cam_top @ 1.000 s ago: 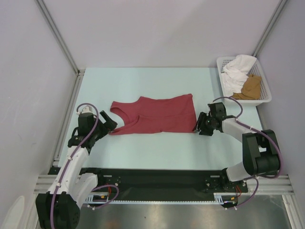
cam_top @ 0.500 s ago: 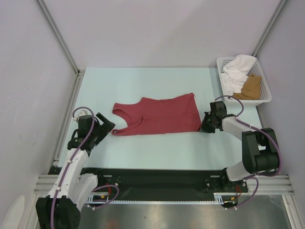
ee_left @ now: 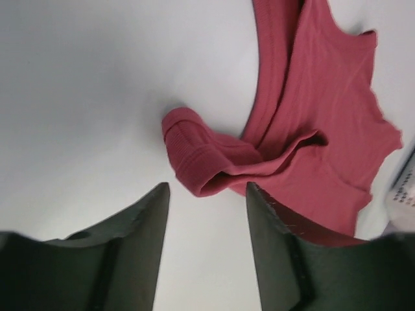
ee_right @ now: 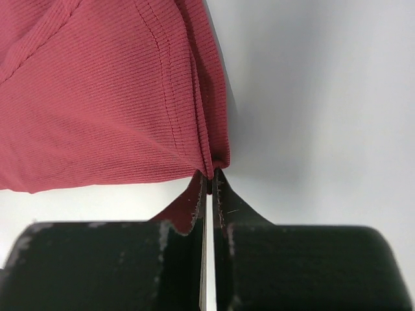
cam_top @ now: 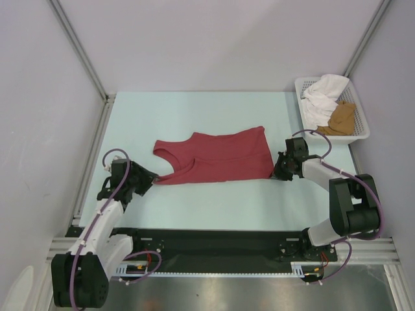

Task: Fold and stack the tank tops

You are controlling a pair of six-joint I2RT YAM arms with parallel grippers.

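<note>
Top external: finds red tank top [cam_top: 217, 155] flat at ctr of table [cam_top: 214, 207], tan top [cam_top: 342, 118] in basket [cam_top: 363, 133] at far right corner. Clamps right gripper [cam_top: 280, 170] tight on hem corner. Sets left gripper [cam_top: 150, 180] apart, either side of strap loop, no grip yet. Looks soft, light, floppy: pinch both layers at strap + hem.

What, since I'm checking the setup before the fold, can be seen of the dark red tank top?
The dark red tank top is soft ribbed cloth, spread flat on the table with its straps to the left and its hem to the right. Its near shoulder strap is curled over on itself, just ahead of the open left gripper and not gripped. The right gripper is shut on the near hem corner.
</note>
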